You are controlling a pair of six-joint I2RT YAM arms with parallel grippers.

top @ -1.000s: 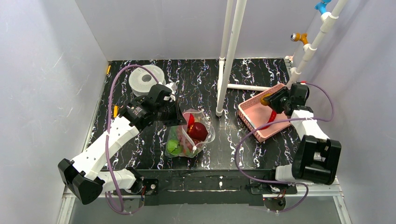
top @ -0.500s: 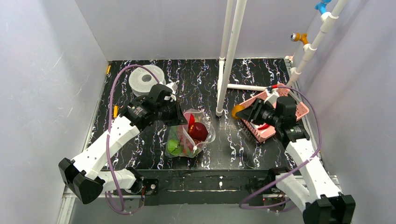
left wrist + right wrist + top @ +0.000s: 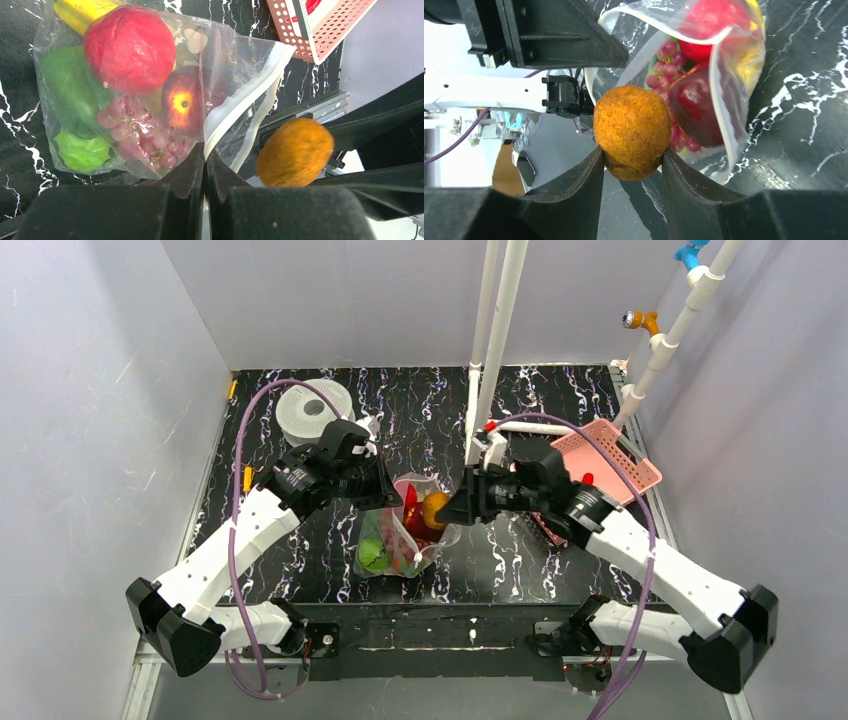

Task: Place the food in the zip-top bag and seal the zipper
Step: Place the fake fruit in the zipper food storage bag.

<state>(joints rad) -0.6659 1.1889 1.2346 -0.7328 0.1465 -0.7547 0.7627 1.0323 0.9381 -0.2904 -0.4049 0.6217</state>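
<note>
The clear zip-top bag (image 3: 398,540) lies at the table's middle with its mouth held up and open. Inside it are a red fruit (image 3: 129,49), purple grapes (image 3: 135,135), a red-yellow apple (image 3: 182,102) and green pieces (image 3: 80,150). My left gripper (image 3: 205,155) is shut on the mouth edge beside the whitish zipper (image 3: 245,107); from above, the left gripper (image 3: 390,495) is at the bag's left. My right gripper (image 3: 632,160) is shut on a fuzzy orange fruit (image 3: 632,131). It holds that orange fruit (image 3: 435,510) just above the open mouth.
A pink latticed basket (image 3: 610,465) stands at the right with a red item (image 3: 587,478) in it. A grey-white spool (image 3: 313,412) sits at the back left. White pipes (image 3: 490,360) rise just behind the bag, close to the right arm.
My right arm has swung left from the pink basket to the bag's mouth, carrying the orange fruit. The left arm and the bag have not moved.
</note>
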